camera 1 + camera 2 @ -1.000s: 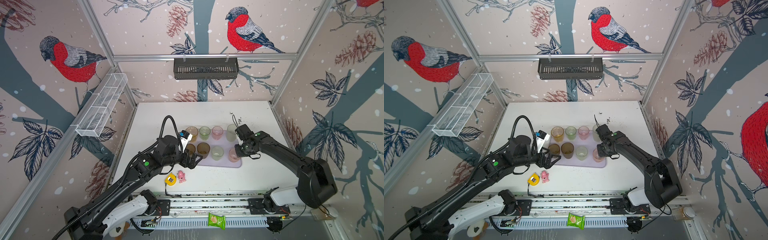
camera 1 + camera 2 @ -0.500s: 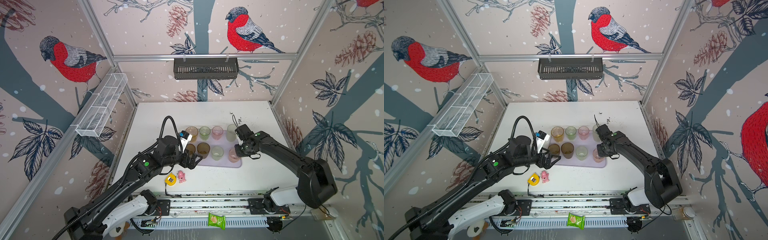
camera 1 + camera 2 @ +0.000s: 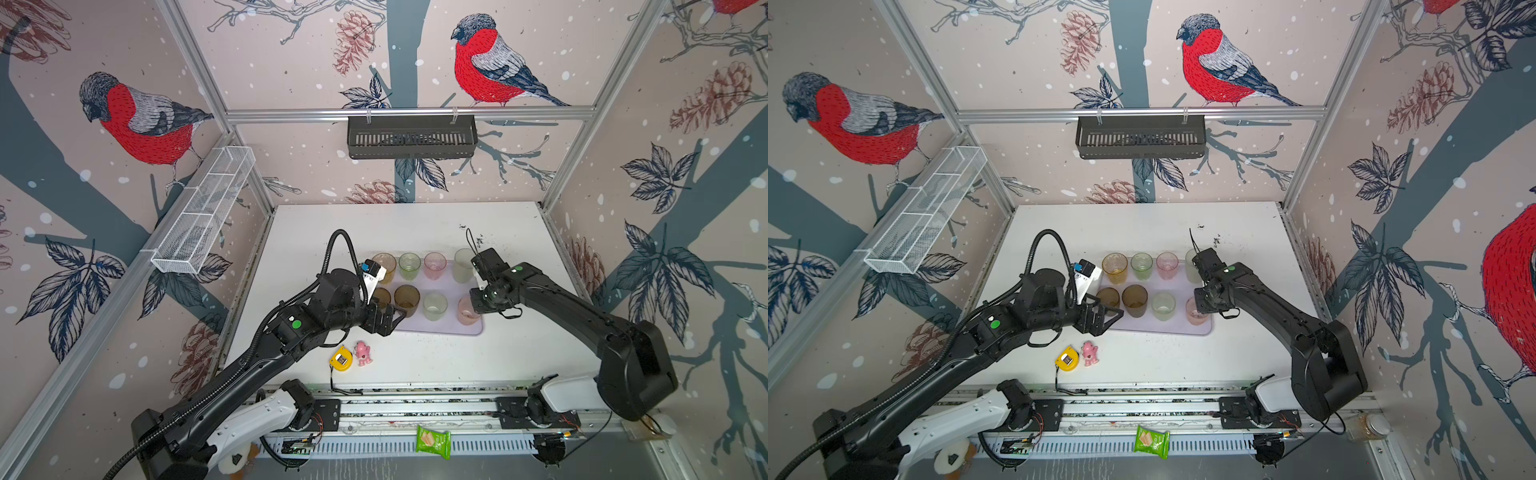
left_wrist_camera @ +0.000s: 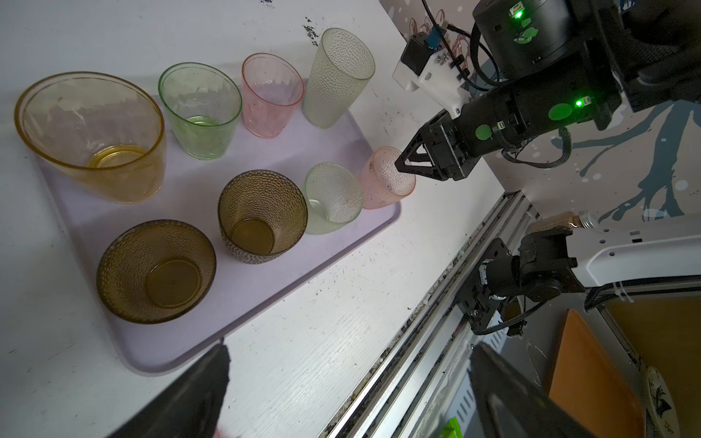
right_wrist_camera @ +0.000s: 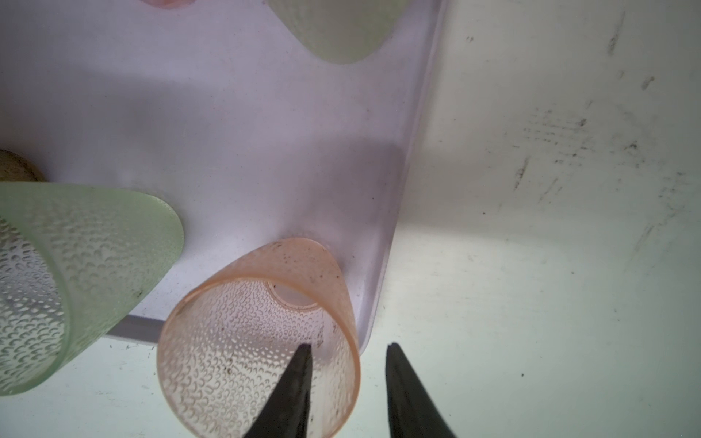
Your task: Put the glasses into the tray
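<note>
The pale-lavender tray (image 3: 440,329) (image 4: 235,288) lies mid-table with several glasses upright on it in two rows. The far row holds amber (image 3: 384,266), green (image 3: 409,266), pink (image 3: 434,265) and a tall frosted glass (image 3: 462,266). Two brown ones (image 3: 406,300), a pale green one (image 3: 435,306) and a dimpled pink glass (image 3: 467,313) (image 5: 242,341) fill the near row. My right gripper (image 5: 349,346) (image 3: 473,301) is open astride the pink glass's rim, one finger inside, one outside, neither touching the wall. My left gripper (image 3: 395,316) (image 4: 349,349) hangs wide open and empty at the tray's near-left edge.
A yellow tape measure (image 3: 340,359) and a small pink toy figure (image 3: 363,353) lie on the table in front of the tray. A green snack packet (image 3: 433,441) rests below the rail. A black basket (image 3: 411,137) and a white wire basket (image 3: 203,216) hang on the walls.
My right gripper's jaws have parted from the pink glass's rim, leaving it standing in the tray's near-right corner. Neither arm has shifted.
</note>
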You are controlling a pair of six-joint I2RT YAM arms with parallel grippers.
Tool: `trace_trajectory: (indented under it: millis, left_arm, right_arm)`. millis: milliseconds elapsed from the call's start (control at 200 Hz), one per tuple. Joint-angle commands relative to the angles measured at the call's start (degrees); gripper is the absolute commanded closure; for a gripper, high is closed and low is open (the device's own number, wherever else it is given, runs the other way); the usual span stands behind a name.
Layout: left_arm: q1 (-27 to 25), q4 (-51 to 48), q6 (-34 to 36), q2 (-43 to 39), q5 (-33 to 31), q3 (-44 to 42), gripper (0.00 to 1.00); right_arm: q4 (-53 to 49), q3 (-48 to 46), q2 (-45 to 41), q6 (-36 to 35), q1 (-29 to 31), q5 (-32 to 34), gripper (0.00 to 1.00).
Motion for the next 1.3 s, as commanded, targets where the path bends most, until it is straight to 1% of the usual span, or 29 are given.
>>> trace_trajectory:
  millis: [0,330,495,515,610,850,991,1166,1231,1296]
  left_arm:
    - [0.12,2.46,0.49,0.31,0.08,0.88,0.02]
    - [0.31,2.87,0.69,1.80,0.39,2.75,0.02]
    - [0.66,3.18,0.46,2.46,0.91,3.49,0.02]
    - [0.74,3.22,0.44,2.53,1.05,3.63,0.02]
    - [1.06,3.51,0.11,2.88,1.33,3.99,0.02]
    - [1.87,2.47,-0.81,4.81,0.26,5.39,0.02]
    - [2.42,2.78,-1.84,5.05,-0.15,5.76,0.02]
    - [4.61,1.80,-3.98,4.51,-2.62,5.44,0.02]
    - [6.70,1.60,-4.73,3.86,-2.01,4.90,0.02]
    - [9.53,1.73,-4.96,3.22,-0.08,4.27,0.02]
  right_arm:
    - [-0.11,0.44,-0.59,0.85,0.05,1.14,0.61]
    - [-0.85,1.88,-5.07,1.85,0.05,3.05,0.53]
    - [0.03,2.80,-7.96,2.37,-0.02,3.78,0.52]
    - [0.12,2.98,-9.55,2.36,-0.05,3.93,0.52]
    - [0.72,3.76,-11.44,2.54,0.02,4.82,0.51]
    - [1.98,4.74,-14.73,2.47,-0.38,5.26,0.47]
    - [4.08,4.34,-17.63,2.60,-0.79,6.42,0.42]
    - [7.72,2.83,-21.50,3.41,-2.70,7.27,0.33]
    - [8.21,2.29,-21.97,3.42,-3.85,6.70,0.32]
    - [8.38,1.86,-21.87,3.42,-5.26,5.76,0.31]
